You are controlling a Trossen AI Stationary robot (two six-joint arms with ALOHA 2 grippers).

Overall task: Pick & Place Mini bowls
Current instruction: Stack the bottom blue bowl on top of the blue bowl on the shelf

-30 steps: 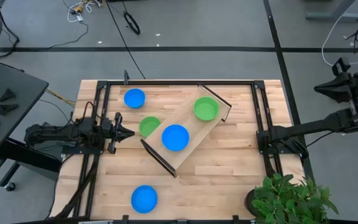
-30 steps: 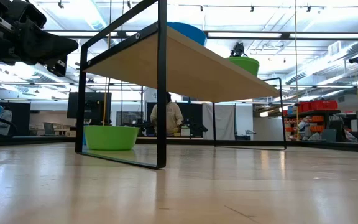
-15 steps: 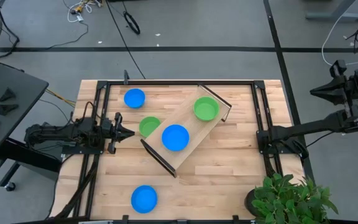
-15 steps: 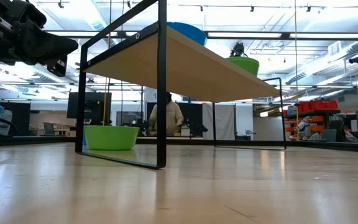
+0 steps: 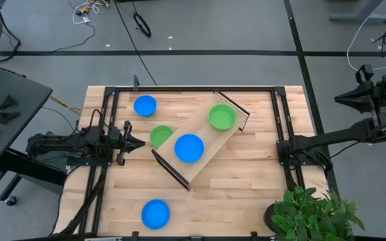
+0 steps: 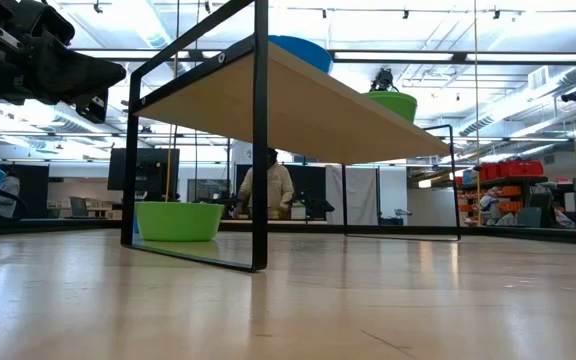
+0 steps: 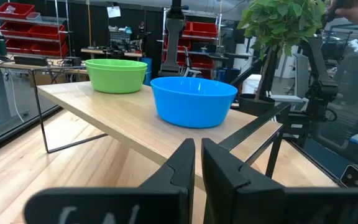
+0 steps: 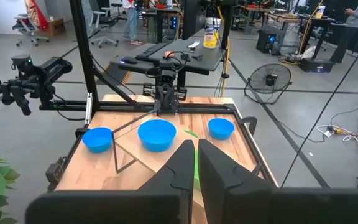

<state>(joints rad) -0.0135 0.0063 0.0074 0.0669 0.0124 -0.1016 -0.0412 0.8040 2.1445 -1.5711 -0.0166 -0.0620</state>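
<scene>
A: What do the mini bowls look like, and where are they?

B: Smooth, round, shallow plastic. One blue bowl (image 5: 189, 148) and one green bowl (image 5: 222, 117) sit on the long pale wooden tray (image 5: 235, 134), a flat board on a thin black wire frame that lies at a slant across the middle of the desk (image 5: 246, 194). A second green bowl (image 5: 159, 136) rests on the desk, partly tucked under the tray's left edge. A smaller-looking blue bowl (image 5: 145, 105) sits near the desk's far left corner, and another blue bowl (image 5: 155, 213) near the front edge, well apart from the rest.

A: And the desk itself?

B: Light wood planks with visible grain, bordered by black metal rails.

A: Anything different from a second ago?

B: Only slightly. The bowls, the tray and the left arm lie just as they did, but the right arm has sunk a little.

A: The left tool?

B: The left tool (image 5: 134, 142) hovers well up at the desk's left side, fingers pinched nearly together on nothing, pointing at the tray, just short of the tucked green bowl.

A: The right one?

B: The right tool (image 8: 196, 163) is raised off the desk's right side, fingers likewise drawn close and empty.
</scene>
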